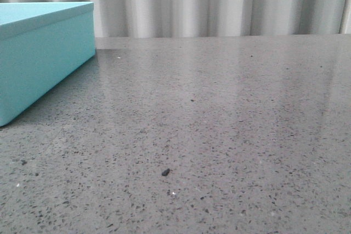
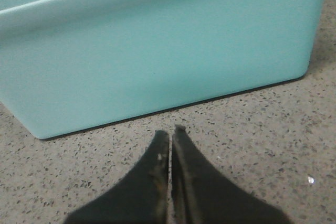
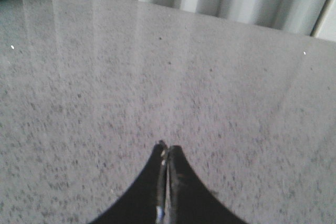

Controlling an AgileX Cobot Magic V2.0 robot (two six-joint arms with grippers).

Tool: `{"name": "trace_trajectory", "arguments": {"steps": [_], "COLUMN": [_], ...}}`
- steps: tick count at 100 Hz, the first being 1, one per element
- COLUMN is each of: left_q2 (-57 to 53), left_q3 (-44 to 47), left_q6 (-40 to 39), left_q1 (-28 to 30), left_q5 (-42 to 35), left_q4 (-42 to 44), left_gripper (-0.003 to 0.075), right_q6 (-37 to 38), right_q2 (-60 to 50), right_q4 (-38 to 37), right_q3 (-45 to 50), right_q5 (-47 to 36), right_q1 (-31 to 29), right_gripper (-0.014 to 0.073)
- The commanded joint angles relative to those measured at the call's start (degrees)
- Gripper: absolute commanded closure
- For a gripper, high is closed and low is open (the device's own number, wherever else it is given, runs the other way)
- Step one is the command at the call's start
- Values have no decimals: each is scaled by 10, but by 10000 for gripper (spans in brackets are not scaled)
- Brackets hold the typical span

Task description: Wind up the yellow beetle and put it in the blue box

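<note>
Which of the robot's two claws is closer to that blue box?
The left. The left gripper sits shut just in front of the blue box. The right gripper, also shut, faces bare table.

You have one blue box (image 2: pixel 157 56) just ahead of your left pincer (image 2: pixel 170 132), one speckled grey surface (image 1: pixel 219 135), and two pincers, the right pincer (image 3: pixel 166 148) included.
</note>
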Motion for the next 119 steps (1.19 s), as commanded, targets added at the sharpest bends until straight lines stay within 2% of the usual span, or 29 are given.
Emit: {"name": "trace_trajectory", "arguments": {"steps": [1,15,42,51,65,119], "left_q2": [-13,-13,-13,-13,-13,-13], "left_q3": [15,15,15,15,15,15], "left_q6": [-1,-1,-1,-1,-1,-1], "left_q1": [1,1,1,1,1,1], "left_q5": [-20,-20,-20,-20,-20,-20], "left_q4": [-3,-3,-3,-3,-3,-3], "left_gripper": [741,741,741,741,741,741], "right_q6": [-4,-4,-4,-5,-5,-5], "right_q2": [-14,-39,-55,-80,-125,-124], "right_q4": [2,2,2,-1,1,2], "right_q3": [9,35,35,36,36,36], "right_q5": [-45,-42,110,126,126,121], "right_q1": [-19,-49,-68,-68,-68,-64], "right_gripper": [646,646,646,646,646,646]}}
